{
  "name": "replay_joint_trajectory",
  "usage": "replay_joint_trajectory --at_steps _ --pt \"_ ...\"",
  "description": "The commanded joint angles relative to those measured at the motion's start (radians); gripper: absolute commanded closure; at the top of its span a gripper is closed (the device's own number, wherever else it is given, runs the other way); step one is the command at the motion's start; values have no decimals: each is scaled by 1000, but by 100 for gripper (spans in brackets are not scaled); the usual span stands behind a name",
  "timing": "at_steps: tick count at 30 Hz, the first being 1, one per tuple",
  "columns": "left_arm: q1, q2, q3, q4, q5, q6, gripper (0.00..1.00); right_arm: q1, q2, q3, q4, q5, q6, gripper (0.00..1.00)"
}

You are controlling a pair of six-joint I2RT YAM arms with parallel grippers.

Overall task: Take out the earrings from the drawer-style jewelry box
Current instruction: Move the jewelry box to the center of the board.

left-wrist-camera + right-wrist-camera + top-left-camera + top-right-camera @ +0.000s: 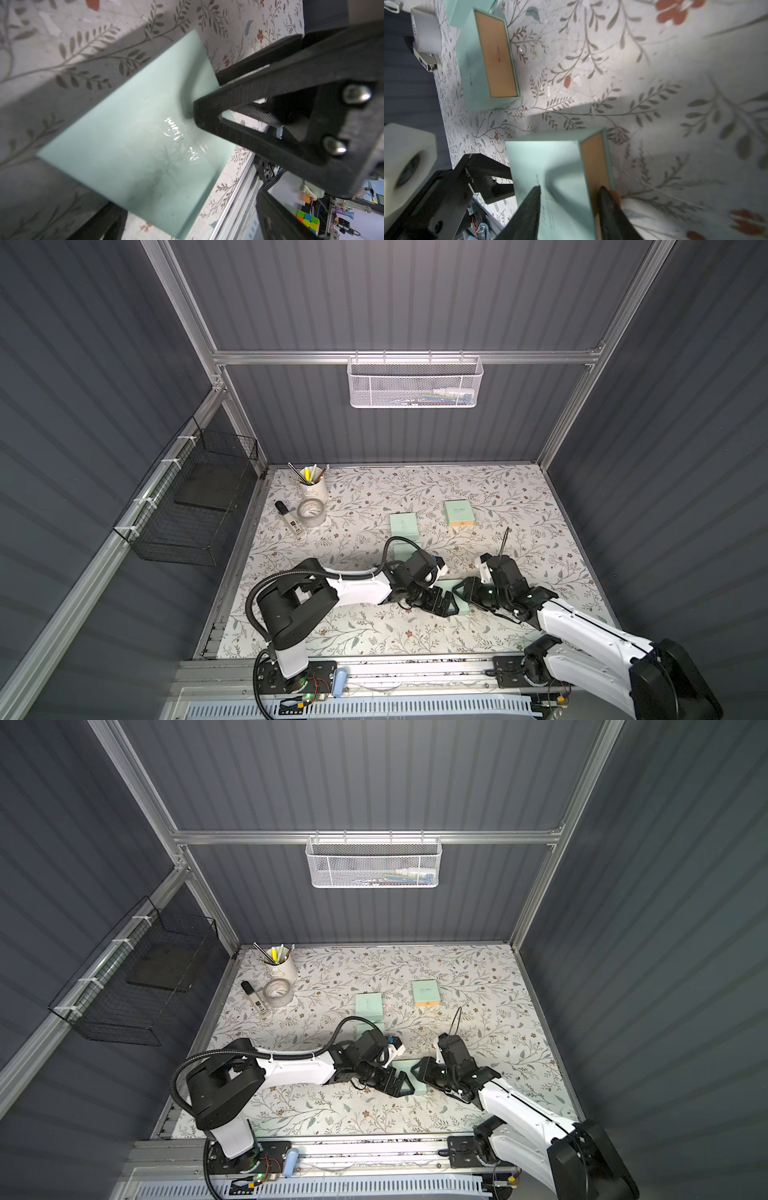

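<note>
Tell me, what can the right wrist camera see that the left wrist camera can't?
Only the right wrist view shows the tan drawer front of the near mint box, a second mint box with a tan front, and a tiny pale bead beside it, maybe an earring. Only the left wrist view shows a colourful puzzle cube in the background. Both show the near box's mint top and its script, the flowered table cover and the right gripper.

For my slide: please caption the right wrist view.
Right claw straddles a mint jewelry box where its top meets the tan drawer front.
</note>
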Motion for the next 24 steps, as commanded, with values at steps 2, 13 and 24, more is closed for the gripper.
replay_joint_trajectory --at_steps 2,13,24 --pt "-13 -89 -62 -12 -46 -13 4 86 59 10 46 -27 77 53" --pt "-11 -260 -170 -112 -237 -62 1 280 241 98 173 44 164 53" --pt "41 -366 -245 -176 -310 -99 0 355 407 197 257 67 186 54"
